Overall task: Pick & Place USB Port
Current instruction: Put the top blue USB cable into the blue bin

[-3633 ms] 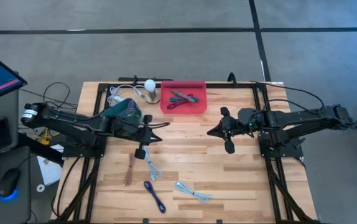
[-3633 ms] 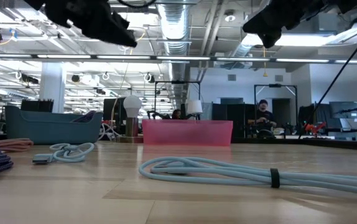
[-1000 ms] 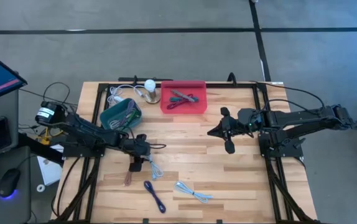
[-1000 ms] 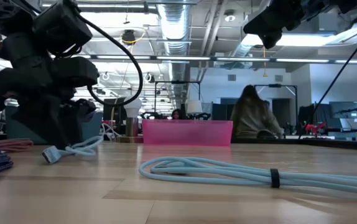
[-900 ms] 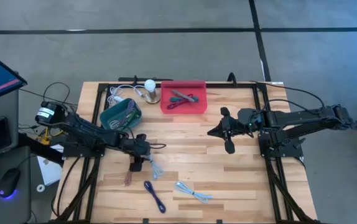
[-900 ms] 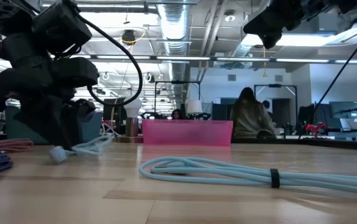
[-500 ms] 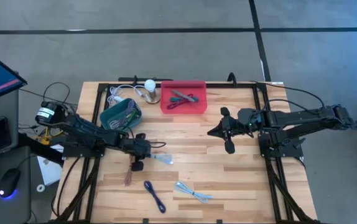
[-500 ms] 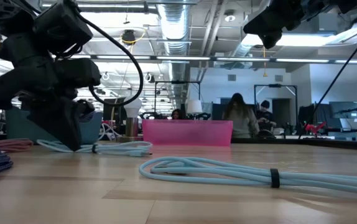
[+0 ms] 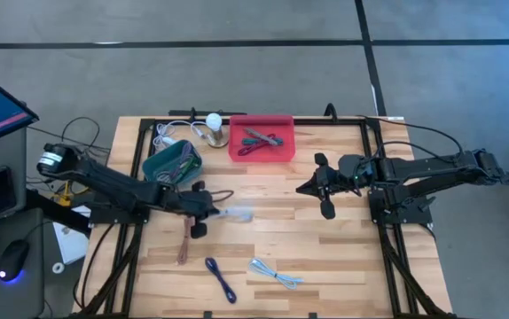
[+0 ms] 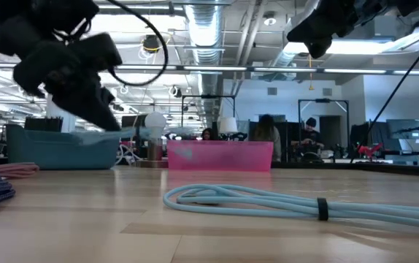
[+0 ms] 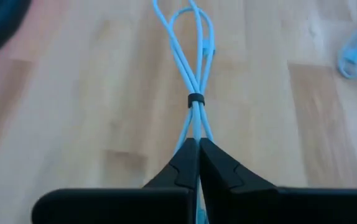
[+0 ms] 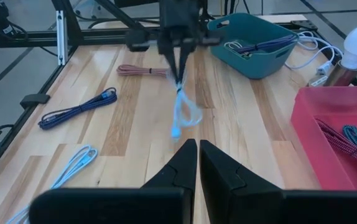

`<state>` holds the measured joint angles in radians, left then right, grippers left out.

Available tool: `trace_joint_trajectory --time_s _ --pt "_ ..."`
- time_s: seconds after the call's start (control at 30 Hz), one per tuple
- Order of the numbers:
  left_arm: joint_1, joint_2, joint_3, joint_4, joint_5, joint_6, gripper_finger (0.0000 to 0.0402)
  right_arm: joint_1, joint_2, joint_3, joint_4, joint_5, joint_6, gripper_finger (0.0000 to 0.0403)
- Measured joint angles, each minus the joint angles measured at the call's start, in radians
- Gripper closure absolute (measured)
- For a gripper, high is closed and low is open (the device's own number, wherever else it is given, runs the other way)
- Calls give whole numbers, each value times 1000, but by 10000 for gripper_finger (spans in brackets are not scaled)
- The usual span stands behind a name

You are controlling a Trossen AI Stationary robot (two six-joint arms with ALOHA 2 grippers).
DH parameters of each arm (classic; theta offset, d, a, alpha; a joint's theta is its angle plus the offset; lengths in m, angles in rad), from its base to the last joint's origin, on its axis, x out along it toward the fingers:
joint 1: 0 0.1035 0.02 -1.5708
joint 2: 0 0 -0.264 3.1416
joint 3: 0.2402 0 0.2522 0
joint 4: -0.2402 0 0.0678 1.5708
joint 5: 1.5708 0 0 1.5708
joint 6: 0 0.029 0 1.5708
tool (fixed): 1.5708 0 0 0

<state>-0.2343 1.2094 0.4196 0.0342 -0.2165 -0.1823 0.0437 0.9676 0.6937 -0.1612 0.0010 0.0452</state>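
A bundled light-blue USB cable hangs from my left gripper, which is shut on it above the table's left middle. The right wrist view shows the same cable dangling under that gripper, clear of the wood. My right gripper hovers shut and empty over the table's right middle. A teal bin and a red bin stand at the far edge, each with cables in it. My left gripper pinches the cable bundle between its two fingers, just short of the black tie. The fingers slant down from the table's left and lie along the bundle. The looped end hangs slack below them, off the table.
Lying flat on the wood nearer the front are a pinkish cable, a dark blue cable and another light-blue cable. A lamp with a white bulb stands between the bins. Bare wood lies between the two arms.
My left gripper has taken hold of the light-blue cable on the table and risen with it, tipping a little. The cable first swung out flat toward the table's right, then came up clear of the wood.
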Motion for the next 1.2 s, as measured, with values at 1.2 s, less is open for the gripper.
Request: trace_joint_trajectory --time_s 1.2 --pt "114 -680 26 -600 -524 -40 397 0 0 0 -21 0 1 391"
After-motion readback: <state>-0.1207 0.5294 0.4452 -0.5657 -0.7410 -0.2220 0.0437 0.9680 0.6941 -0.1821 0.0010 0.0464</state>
